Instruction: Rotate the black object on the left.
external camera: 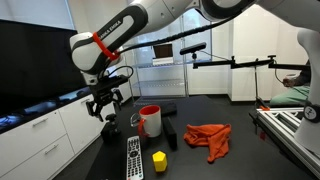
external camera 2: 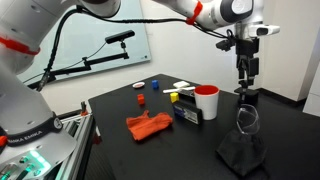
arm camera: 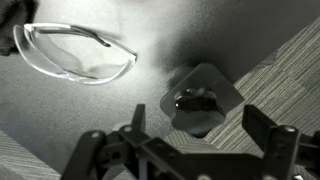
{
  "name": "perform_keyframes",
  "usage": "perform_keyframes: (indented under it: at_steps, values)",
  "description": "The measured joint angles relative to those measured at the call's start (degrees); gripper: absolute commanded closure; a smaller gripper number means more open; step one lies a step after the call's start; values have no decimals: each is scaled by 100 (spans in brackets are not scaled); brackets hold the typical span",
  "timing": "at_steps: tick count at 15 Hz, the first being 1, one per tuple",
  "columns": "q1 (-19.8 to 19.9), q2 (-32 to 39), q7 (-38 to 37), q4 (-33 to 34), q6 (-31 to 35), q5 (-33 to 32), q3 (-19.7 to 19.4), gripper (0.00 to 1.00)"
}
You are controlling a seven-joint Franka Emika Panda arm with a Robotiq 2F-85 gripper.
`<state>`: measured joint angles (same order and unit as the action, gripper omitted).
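One black object (arm camera: pixel 198 100) — squat, heading unclear — beneath the spread gripper (arm camera: pixel 195 113).

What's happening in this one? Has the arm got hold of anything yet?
Not yet. The arm's gripper hangs open just above the small black object, which sits on the dark table near the clear safety glasses. In the wrist view its fingers stand apart on either side of the object, with nothing gripped. The red-and-white mug, remote and orange cloth lie apart from it.
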<state>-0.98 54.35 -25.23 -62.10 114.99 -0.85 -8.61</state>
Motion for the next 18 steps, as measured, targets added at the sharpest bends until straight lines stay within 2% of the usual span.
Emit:
perform_keyframes:
  at_steps: [6, 7, 8, 10, 17, 18]
  values:
    - [-1, 301, 0, 313, 0, 0, 5, 0]
    - [-1, 339, 0, 364, 0, 0, 5, 5]
    - [-1, 372, 0, 413, -2, 0, 5, 27]
    - [0, 426, 0, 502, -3, 1, 5, 32]
    - [54, 504, 0, 687, -32, 0, -15, 85]
    - [69, 512, 0, 716, -27, 3, -10, 85]
